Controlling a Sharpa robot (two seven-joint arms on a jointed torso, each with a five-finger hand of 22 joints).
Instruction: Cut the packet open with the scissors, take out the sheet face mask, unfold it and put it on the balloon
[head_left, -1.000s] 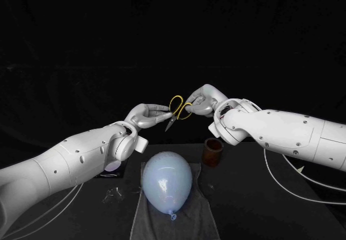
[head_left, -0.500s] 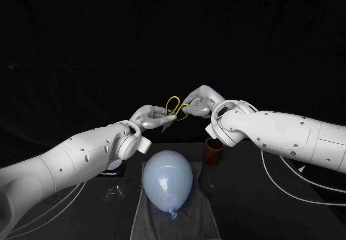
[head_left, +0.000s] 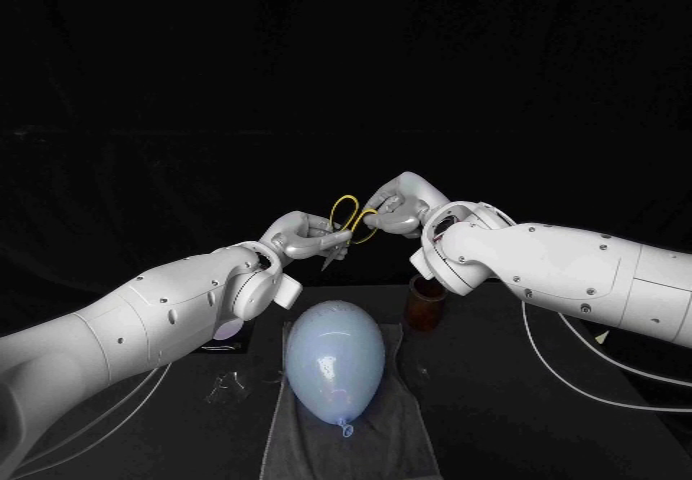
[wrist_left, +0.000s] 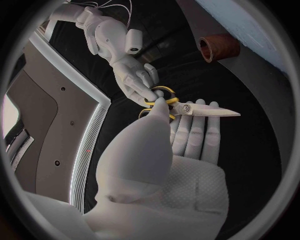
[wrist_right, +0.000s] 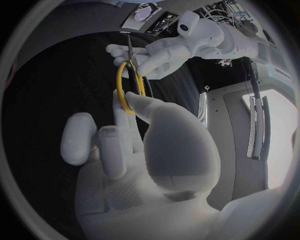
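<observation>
The scissors (head_left: 351, 216), with yellow handles, hang in the air above the table between both hands. My left hand (head_left: 303, 236) is closing on them at the pivot, thumb on top and fingers under the blades (wrist_left: 215, 112). My right hand (head_left: 400, 203) has its fingers at the yellow handle loops (wrist_right: 120, 92). In the head view the blades point down and to the left. A pale blue balloon (head_left: 335, 358) lies on a grey cloth (head_left: 378, 440) at the front, knot toward me. A pale flat thing, perhaps the packet (head_left: 222, 334), lies half hidden under my left forearm.
A brown cylinder (head_left: 424, 305) stands just right of the balloon, below my right wrist. A small clear object (head_left: 228, 385) lies left of the cloth. White cables (head_left: 606, 375) trail over the table on the right.
The two hands have drawn closer together. The scissors' blades have tilted slightly and stay held between the hands.
</observation>
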